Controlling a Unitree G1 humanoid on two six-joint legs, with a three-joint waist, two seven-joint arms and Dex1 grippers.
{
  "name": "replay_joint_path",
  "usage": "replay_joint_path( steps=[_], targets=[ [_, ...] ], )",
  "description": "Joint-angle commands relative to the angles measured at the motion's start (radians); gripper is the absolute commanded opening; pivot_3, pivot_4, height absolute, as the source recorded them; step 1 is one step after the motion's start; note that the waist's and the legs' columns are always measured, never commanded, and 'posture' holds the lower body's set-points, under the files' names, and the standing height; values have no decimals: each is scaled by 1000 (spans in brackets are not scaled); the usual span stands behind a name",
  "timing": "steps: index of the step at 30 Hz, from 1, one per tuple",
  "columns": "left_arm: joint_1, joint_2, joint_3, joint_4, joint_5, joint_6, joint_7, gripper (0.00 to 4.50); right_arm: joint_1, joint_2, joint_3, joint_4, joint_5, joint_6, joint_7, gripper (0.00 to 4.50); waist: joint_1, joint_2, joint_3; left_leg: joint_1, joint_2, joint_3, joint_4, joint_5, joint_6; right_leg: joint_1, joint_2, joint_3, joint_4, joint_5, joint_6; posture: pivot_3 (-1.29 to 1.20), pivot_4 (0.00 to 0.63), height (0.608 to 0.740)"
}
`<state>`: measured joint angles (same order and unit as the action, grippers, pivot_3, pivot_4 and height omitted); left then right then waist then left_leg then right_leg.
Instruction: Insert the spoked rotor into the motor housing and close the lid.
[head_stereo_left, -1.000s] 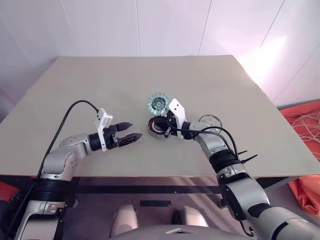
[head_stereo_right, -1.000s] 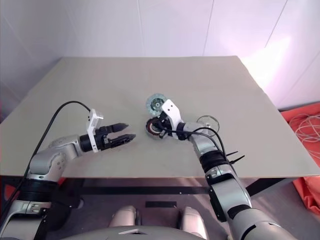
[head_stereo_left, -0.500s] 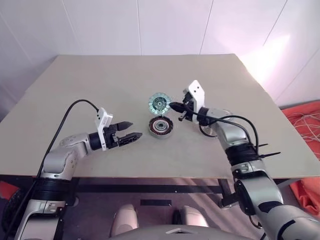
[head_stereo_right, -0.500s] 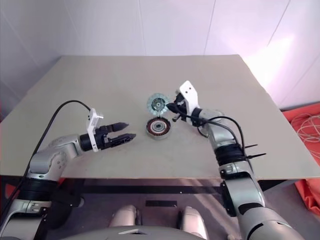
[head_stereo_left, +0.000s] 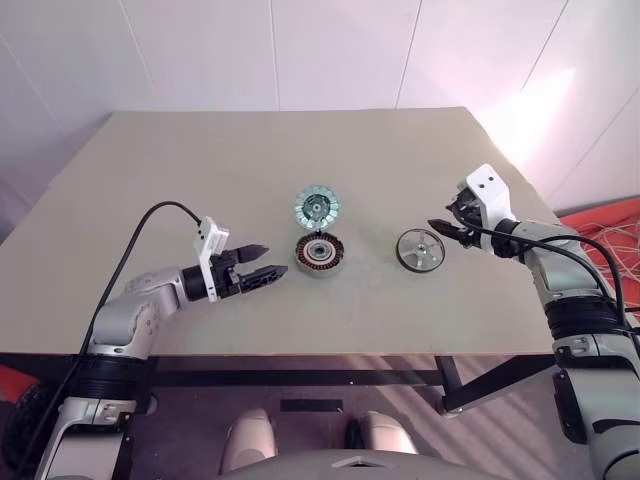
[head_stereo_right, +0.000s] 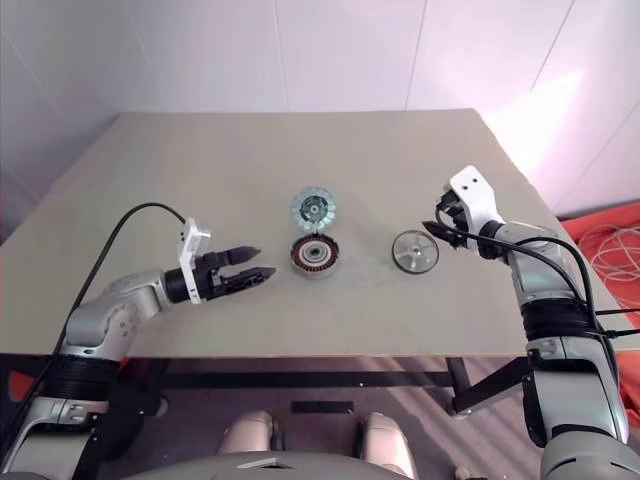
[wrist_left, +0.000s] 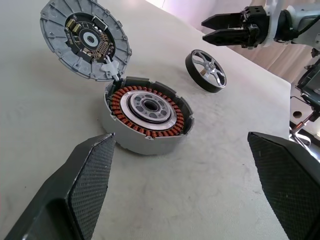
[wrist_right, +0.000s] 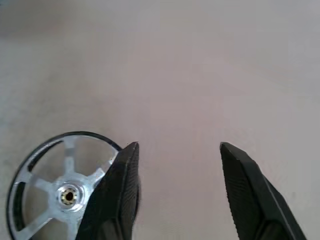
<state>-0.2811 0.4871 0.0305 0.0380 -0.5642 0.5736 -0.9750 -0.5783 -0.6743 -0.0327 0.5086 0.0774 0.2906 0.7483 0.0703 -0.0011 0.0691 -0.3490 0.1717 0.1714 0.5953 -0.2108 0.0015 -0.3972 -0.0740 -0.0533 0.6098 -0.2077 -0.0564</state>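
Note:
The motor housing (head_stereo_left: 320, 254), a round cup with coppery windings, sits mid-table. Its lid (head_stereo_left: 317, 207) stands tilted just behind it, the blue-white segmented face showing. To the right of the housing, the spoked rotor (head_stereo_left: 419, 250) lies flat on the table. My right gripper (head_stereo_left: 439, 230) hovers just beyond the rotor's right rim, open and empty; the right wrist view shows the rotor (wrist_right: 60, 195) beside one finger. My left gripper (head_stereo_left: 262, 268) stands open and empty to the left of the housing (wrist_left: 147, 112), pointing at it.
The beige table (head_stereo_left: 200, 170) has bare surface all around the three parts. Its front edge runs close below my arms. Orange cloth and cables (head_stereo_left: 612, 238) lie on the floor past the right edge. A white wall stands behind.
My right gripper has left the housing, swung right past the rotor and risen a little, going from shut to open. The left arm, housing and lid have not moved.

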Motion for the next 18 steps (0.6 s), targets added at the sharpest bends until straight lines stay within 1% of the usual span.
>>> replay_joint_path(
  steps=[1, 7, 11, 15, 18],
  targets=[
    [-27, 1, 3, -3, 2, -15, -11, 4500, -38, -18, -65, 26, 32, 30, -24, 2921, 1, 0, 0, 0, 0, 0, 0, 0, 0, 0, 0, 0, 0, 0, 0, 0, 0, 740],
    [-17, 8, 9, -10, 2, -13, -11, 4500, -26, -28, -160, 82, 144, 183, 44, 2921, 6, 0, 0, -1, 0, 0, 0, -1, 2, 0, 0, 0, 0, 0, 0, 0, 0, 740],
    [-9, 10, 13, -20, 0, -11, -7, 4500, -14, -35, -221, 88, 240, 304, 128, 2921, 10, 1, 0, -1, 0, 1, 1, -1, 2, 0, 0, 0, 0, 0, 0, 0, 0, 740],
    [-2, 14, 17, -26, -2, -9, -4, 4500, 7, -68, -274, 149, 307, 380, 213, 2921, 21, 1, 0, -1, 0, 1, 1, -1, 2, 0, 0, 0, 0, 0, 0, 0, 0, 740],
    [2, 14, 18, -30, -3, -7, -2, 4500, 22, -78, -283, 168, 327, 402, 243, 2921, 28, 1, 0, -1, 0, 1, 1, -1, 2, 0, 0, 0, 0, 0, 0, 0, 0, 740]
  ],
)
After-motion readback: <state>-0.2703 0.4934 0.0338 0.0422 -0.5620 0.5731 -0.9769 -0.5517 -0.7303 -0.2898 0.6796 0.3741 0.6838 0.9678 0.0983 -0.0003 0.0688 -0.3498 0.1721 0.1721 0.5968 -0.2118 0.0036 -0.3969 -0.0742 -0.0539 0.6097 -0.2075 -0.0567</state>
